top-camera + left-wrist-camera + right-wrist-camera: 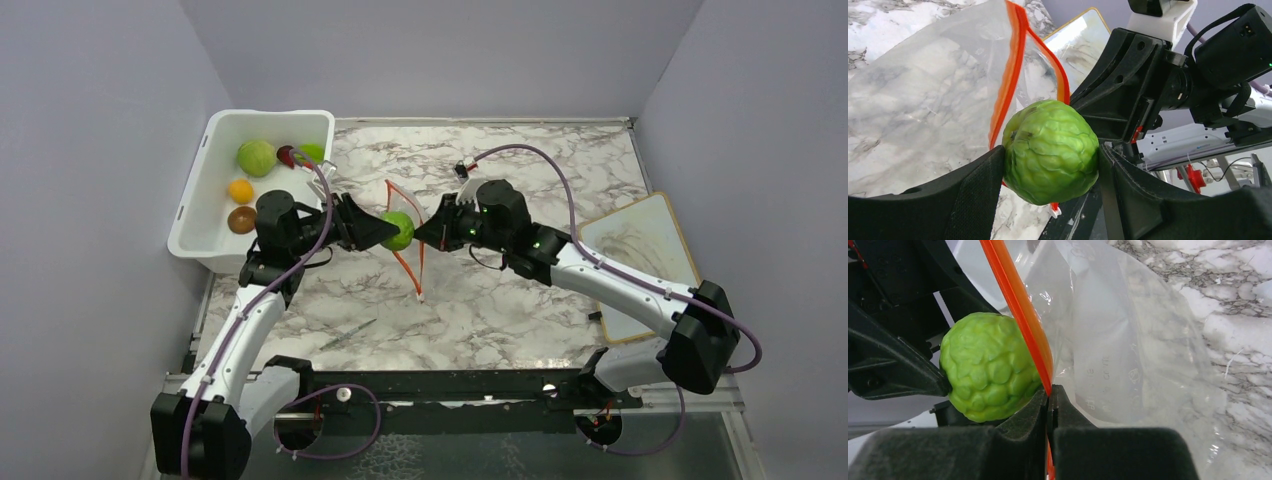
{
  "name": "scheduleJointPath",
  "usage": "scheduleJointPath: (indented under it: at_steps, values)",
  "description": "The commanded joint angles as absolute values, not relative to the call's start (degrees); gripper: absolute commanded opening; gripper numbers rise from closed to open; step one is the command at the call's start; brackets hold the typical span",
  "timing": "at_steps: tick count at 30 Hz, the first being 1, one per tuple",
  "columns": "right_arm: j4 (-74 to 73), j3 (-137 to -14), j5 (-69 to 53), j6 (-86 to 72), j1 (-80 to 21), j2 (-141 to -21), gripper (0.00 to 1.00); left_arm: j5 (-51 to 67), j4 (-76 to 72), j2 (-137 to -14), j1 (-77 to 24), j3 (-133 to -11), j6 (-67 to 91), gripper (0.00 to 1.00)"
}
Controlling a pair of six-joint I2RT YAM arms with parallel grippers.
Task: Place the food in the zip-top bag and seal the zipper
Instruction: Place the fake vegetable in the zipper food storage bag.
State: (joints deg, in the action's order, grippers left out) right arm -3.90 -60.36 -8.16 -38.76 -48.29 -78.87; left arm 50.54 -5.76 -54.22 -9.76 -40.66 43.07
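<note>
the task is at an early stage. the left gripper [382,232] pinches a bumpy green fruit [1050,152] between its two fingers, held in the air over the middle of the table [500,300]. the fruit sits right at the mouth of the bag [1128,355], touching the zipper [1018,305]. from these views it looks not yet inside, though whether it lies between the two lips cannot be told.

the right gripper [1049,405] is pressed together on the zipper strip and holds the bag's mouth up, facing the left gripper; the clear body of the bag hangs toward the table. the bag looks empty.

the rest of the food is in the white tub [200,215] at the table's far left corner: a cabbage [257,157], an orange piece [240,190], a brown piece [241,219], a dark red piece [287,155] and another green piece [312,152].

so what remains, by this reading, is to push the fruit in and let go, fetch each piece from the tub, then press the zipper shut along its length.
</note>
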Motion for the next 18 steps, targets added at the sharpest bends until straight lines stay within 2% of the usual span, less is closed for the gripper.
scheduleJointPath:
  at_steps: [1,10,18]
  values:
    - [1.7,-59.4,-13.8,-38.6,-48.3,-77.7,0.01,50.8,-14.2,-55.0,-10.5,-38.6,46.8,0.34]
    - [5.4,-57.4,-19.0,-37.4,-48.3,-76.2,0.01,45.6,-13.2,-56.8,-11.3,-37.8,44.3,0.33]
    - [5.9,-56.8,-18.9,-36.8,-48.3,-75.0,0.01,41.2,-7.0,-56.6,-11.8,-38.4,40.1,0.30]
